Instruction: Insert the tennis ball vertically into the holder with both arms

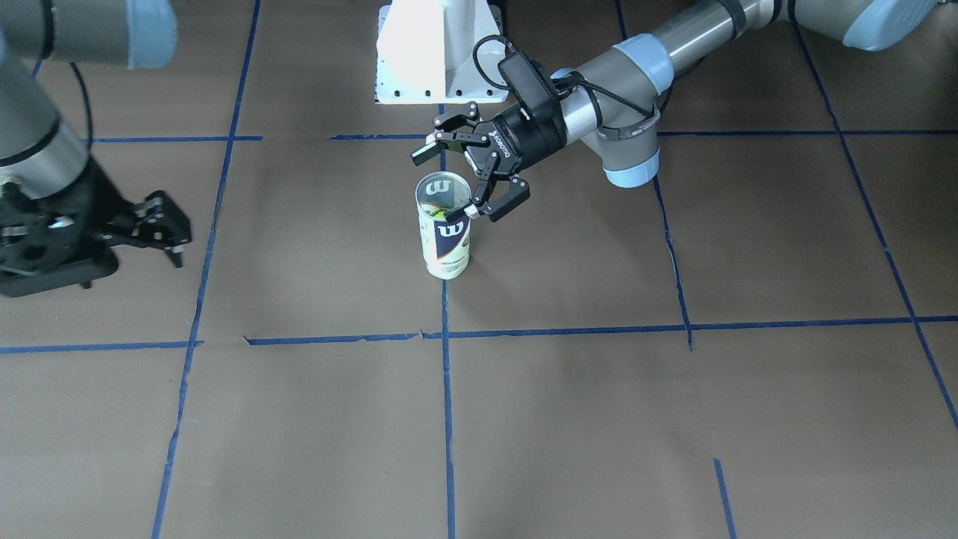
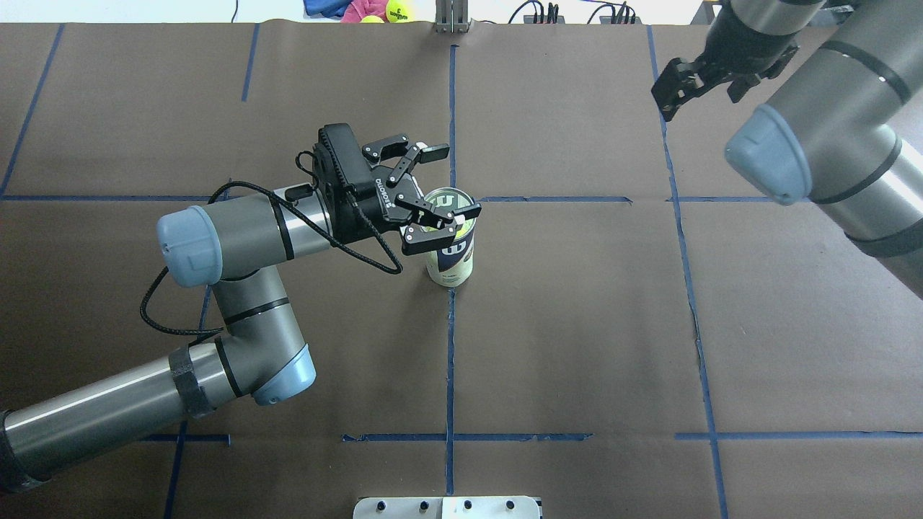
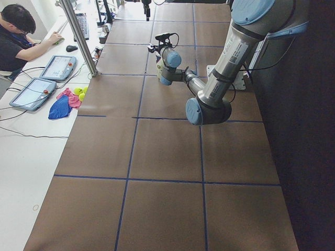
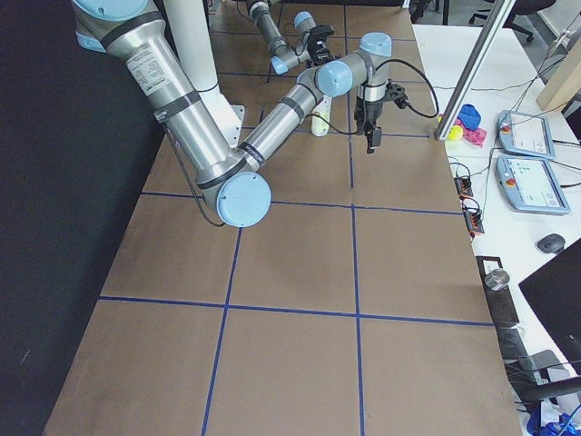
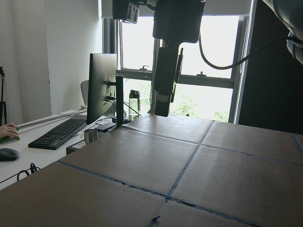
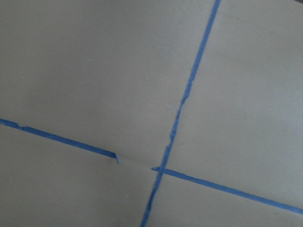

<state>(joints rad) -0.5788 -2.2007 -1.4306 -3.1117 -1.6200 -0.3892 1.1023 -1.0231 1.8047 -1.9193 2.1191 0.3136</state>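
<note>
Holder: I see the holder (image 1: 447,247) standing upright near the middle of the surface (image 1: 599,419), on a blue tape line (image 1: 447,389), its open mouth up.
Tennis ball: the tennis ball (image 1: 441,214) sits inside the holder, a yellow-green patch showing through the mouth.
Left gripper: the left gripper (image 2: 453,180) hovers level at the holder's top, fingers spread wide and gripping nothing. One fingertip (image 2: 467,211) lies at the rim; I cannot tell whether it touches. The other is well clear.
Right gripper: the right gripper (image 2: 699,94) hangs well apart from the holder, fingers parted and empty.
</note>
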